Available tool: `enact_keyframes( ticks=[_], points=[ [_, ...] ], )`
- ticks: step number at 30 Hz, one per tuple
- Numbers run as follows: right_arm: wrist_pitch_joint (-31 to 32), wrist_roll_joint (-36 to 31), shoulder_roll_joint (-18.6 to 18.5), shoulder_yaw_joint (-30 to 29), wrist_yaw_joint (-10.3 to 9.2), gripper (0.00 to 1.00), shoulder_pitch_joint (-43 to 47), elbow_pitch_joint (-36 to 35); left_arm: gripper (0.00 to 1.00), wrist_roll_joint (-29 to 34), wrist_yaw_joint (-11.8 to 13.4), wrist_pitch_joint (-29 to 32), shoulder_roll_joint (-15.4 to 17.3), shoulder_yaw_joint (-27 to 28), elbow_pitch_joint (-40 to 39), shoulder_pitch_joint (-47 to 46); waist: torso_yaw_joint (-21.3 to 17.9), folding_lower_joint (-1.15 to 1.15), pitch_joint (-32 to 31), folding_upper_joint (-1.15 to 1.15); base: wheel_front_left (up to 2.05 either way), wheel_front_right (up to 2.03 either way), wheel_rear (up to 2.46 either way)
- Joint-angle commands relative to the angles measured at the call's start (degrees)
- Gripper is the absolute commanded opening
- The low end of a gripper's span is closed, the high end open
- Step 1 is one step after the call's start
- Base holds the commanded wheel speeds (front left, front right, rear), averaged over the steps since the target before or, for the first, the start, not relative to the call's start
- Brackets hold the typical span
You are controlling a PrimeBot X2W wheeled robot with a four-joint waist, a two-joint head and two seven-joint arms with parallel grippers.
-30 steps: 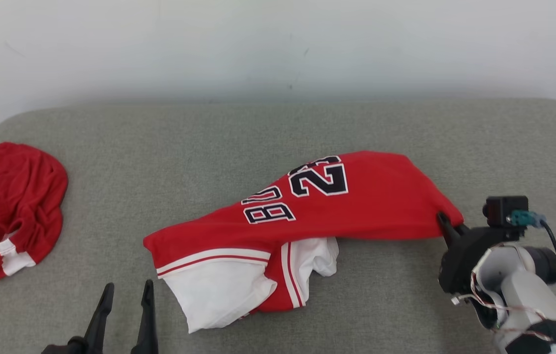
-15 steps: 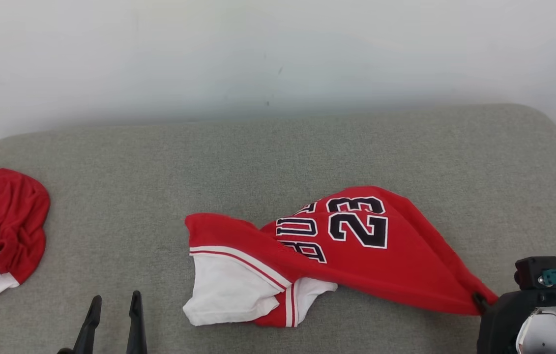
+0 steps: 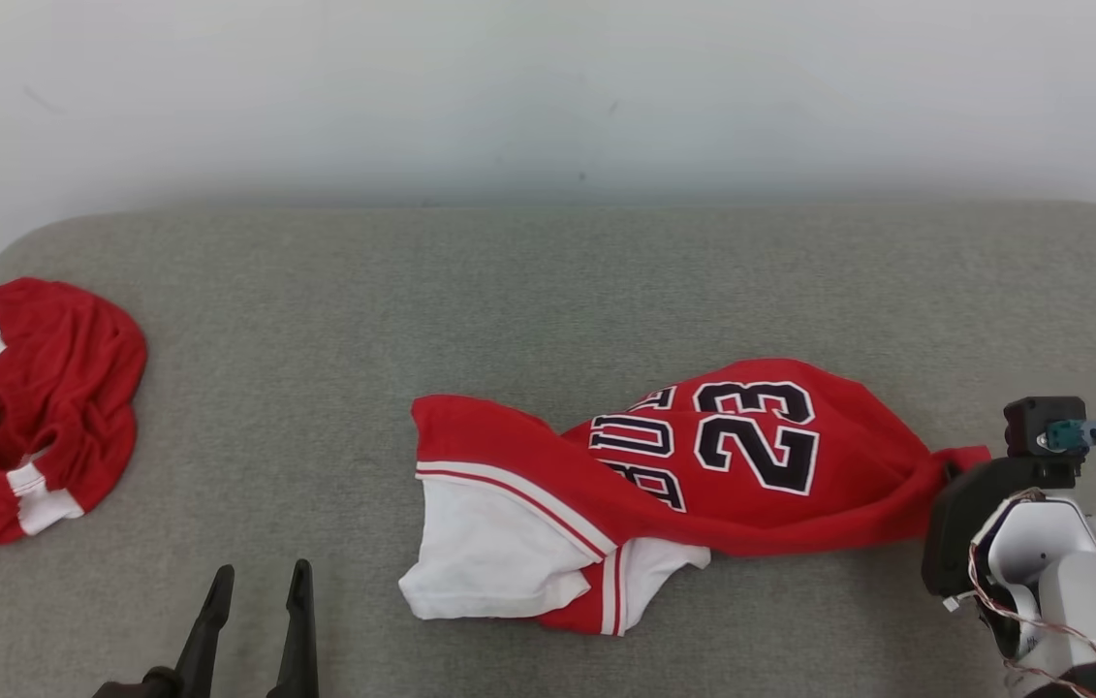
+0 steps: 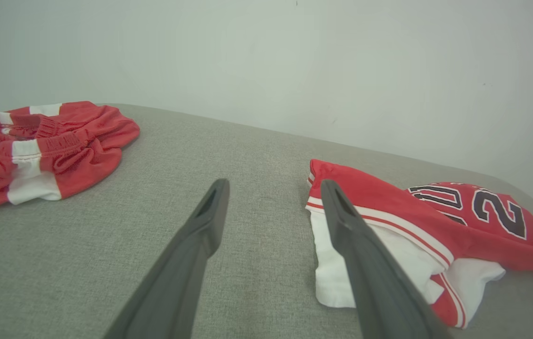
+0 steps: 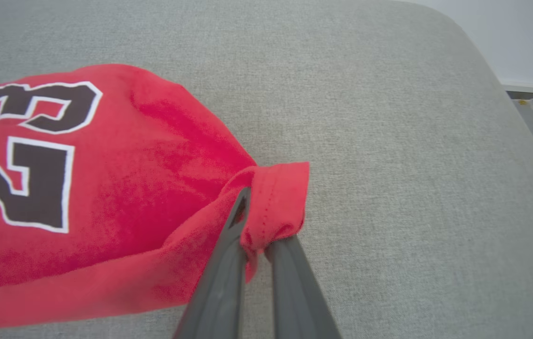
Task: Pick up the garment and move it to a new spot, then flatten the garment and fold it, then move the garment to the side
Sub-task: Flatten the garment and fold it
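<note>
- I am looking down at the grey padded surface (image 3: 548, 281), which is running the full width of the head view with a pale wall behind it.
- The red jersey (image 3: 722, 485) is lying right of centre, bunched, with the number 23 facing up and its white lining spilling out at the near left end. Measured against a second ago, its left end is sitting further right and the cloth is sagging flatter instead of being stretched up towards the right. The head view swung in between, so I am judging this against the other garment.
- I am reading that as the move to a new spot being nearly done. The jersey is not yet flat, so spreading and folding are both outstanding.
- The red and white shorts (image 3: 34, 407) are lying in a heap at the far left edge, well apart from the jersey and in much the same place as a second ago.
- My right arm is coming in from the lower right, forearm angled up and to the left, wrist low over the surface.
- The right gripper (image 5: 259, 221) is pinching the hemmed right corner of the jersey, fingers closed on a roll of red cloth.
- The left gripper (image 3: 262, 572) is waiting at the near left, fingers spread wide and holding nothing, pointing away from me, just left of the white lining.
</note>
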Motion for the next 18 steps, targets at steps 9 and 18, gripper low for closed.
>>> enact_keyframes(
  ticks=[9, 18],
  points=[
    [-9.0, -2.7, -0.1, -2.7, -0.15, 1.00, -5.2, 8.9, 1.00, 0.1, 0.0, 0.0, 0.0, 0.4, 0.6, 0.4, 3.0, 0.00, -0.6, 0.00, 0.00, 0.00, 0.00],
    [-16.1, -1.4, -1.6, -1.7, -0.14, 1.00, -1.2, 7.4, 1.00, -0.8, 1.0, 0.0, 0.0, 1.7, -0.3, 2.2, -0.1, 0.00, -2.8, 0.00, 0.00, 0.00, 0.00]
  ],
)
